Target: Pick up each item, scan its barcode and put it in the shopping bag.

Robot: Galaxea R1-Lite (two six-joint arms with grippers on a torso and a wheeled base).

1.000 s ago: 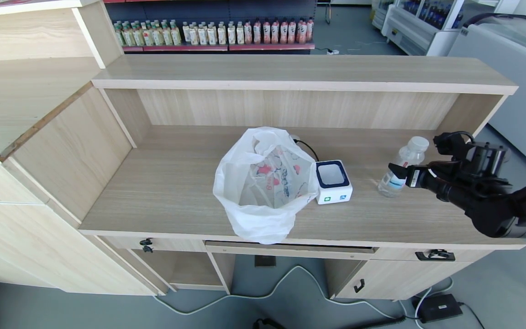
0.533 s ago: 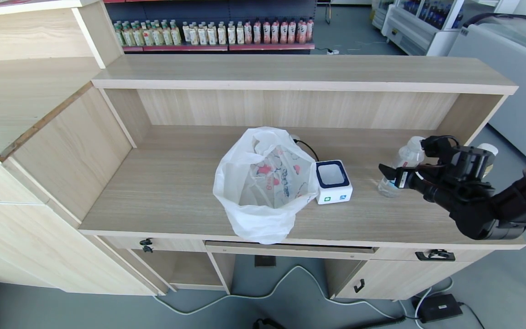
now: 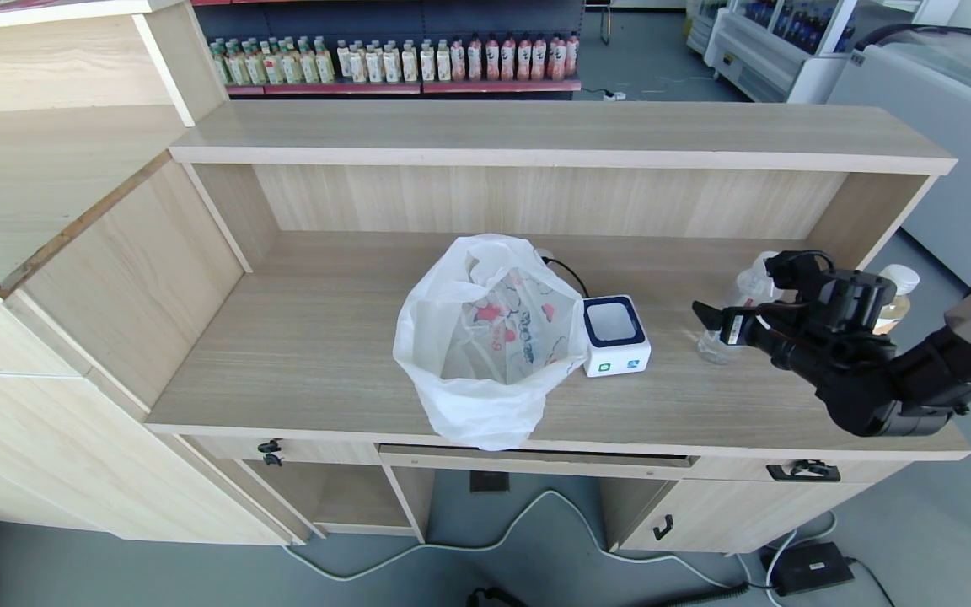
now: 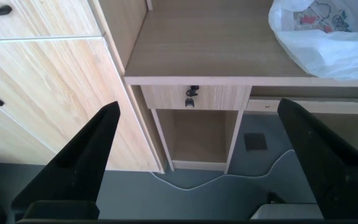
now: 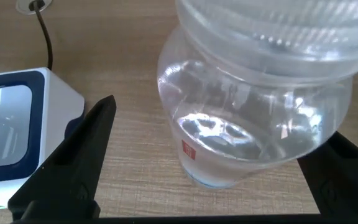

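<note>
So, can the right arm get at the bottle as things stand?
Probably yes. The right gripper is open with one finger on each side of the bottle, and nothing stands between them.

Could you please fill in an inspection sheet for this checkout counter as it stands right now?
Surface: light wooden counter, no spills seen.
Job's things: white plastic shopping bag open and upright at centre; white square scanner with dark blue rim right beside it; clear plastic water bottle upright to the scanner's right; white-capped bottle of amber liquid farther right.
Clutter: nothing seen.
Grippers: right gripper open, fingers either side of the water bottle; left gripper open, low in front of the counter.
Cables: black cable behind the scanner; white cable on the floor.
Surroundings: shelf of drink bottles; chest freezers.
</note>
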